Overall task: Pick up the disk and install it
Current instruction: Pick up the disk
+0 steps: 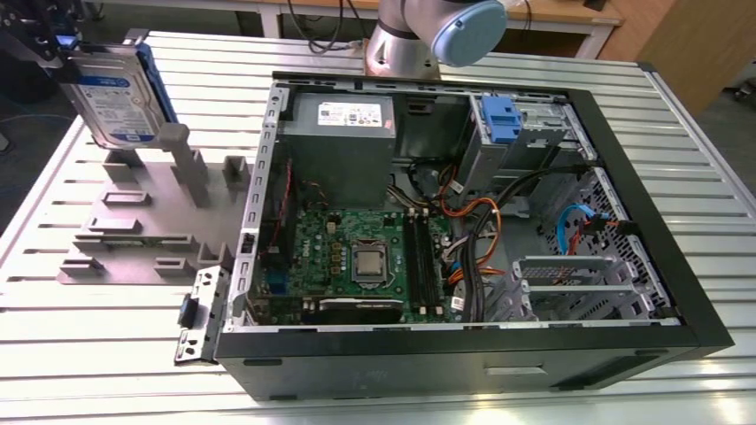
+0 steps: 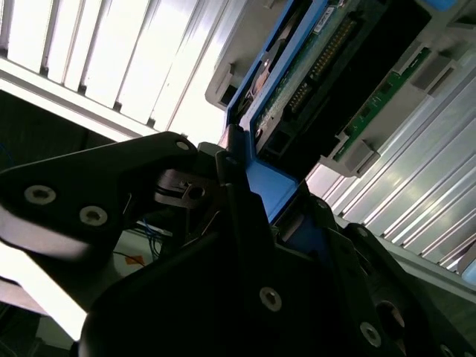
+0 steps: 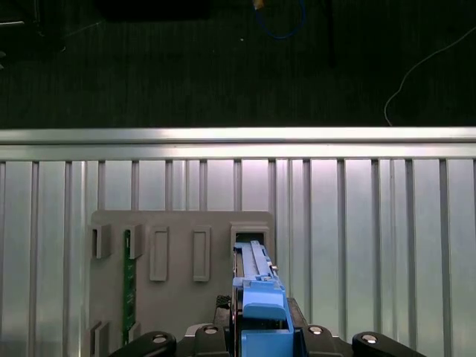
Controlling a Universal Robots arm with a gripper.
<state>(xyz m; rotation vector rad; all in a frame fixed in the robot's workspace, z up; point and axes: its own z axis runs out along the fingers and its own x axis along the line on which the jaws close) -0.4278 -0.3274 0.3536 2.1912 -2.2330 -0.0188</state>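
The disk [image 1: 112, 97], a silver drive with a white-and-blue label and a blue carrier frame, hangs tilted at the exterior view's upper left, just above the grey fixture plate [image 1: 130, 239]. My gripper [image 1: 57, 53] is shut on its top end. In the first wrist view the blue frame of the disk [image 3: 260, 297] sticks out from between the black fingers [image 3: 327, 343], over an empty slot [image 3: 251, 239] in the plate. In the second wrist view the disk's [image 2: 312, 67] circuit-board side and connector show beyond the fingers [image 2: 245, 223].
The open computer case [image 1: 661, 266] lies on the slatted metal table [image 1: 697, 133], with a drive bay and blue latch [image 1: 502, 119] at its far end beside the grey power supply [image 1: 340, 133]. A green memory stick [image 3: 128, 282] stands in the fixture. The arm's base [image 1: 426, 35] rises behind the case.
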